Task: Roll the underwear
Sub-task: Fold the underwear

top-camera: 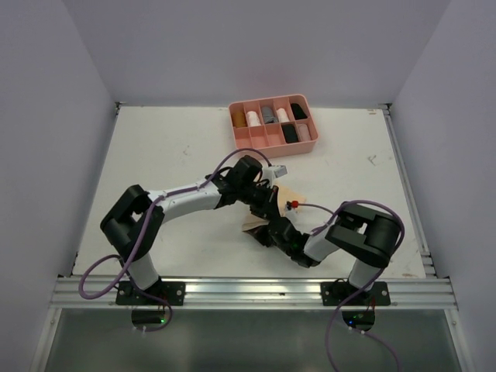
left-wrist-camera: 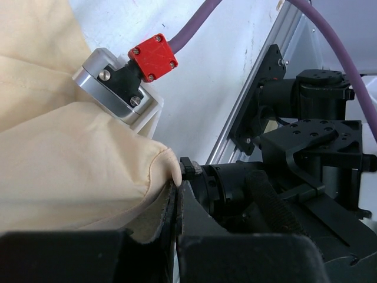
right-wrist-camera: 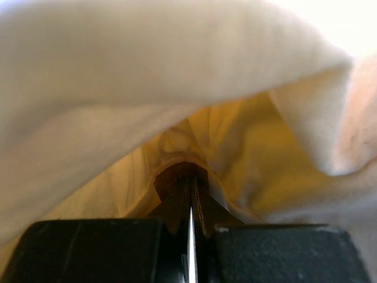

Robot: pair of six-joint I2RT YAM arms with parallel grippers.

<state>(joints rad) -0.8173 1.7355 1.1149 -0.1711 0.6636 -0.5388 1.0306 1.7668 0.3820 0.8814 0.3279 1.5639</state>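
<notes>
- The left fingers (left-wrist-camera: 187,215) are clenching a folded edge of the pale tan underwear (left-wrist-camera: 70,165), and the cloth is being pinched in the narrow slit between them.
- The right fingers (right-wrist-camera: 179,206) are also pressing tight together on the same garment. Its fabric is bunching at their tips and draping over most of the right wrist view.
- A red plug (left-wrist-camera: 153,57) is sitting on the right arm's silver wrist camera just beyond the cloth, with a purple cable (left-wrist-camera: 200,17) running out of it.
- From above, both wrists are meeting over the underwear, which is showing slightly right of the middle of the worktop (top-camera: 155,155), nearer its near edge than its far edge. Whether the cloth is being lifted clear is not possible to tell.
- The pink tray (top-camera: 271,149) is standing by the far edge, right of centre and well apart from the garment. Dark and pale rolls are sitting in its compartments.
</notes>
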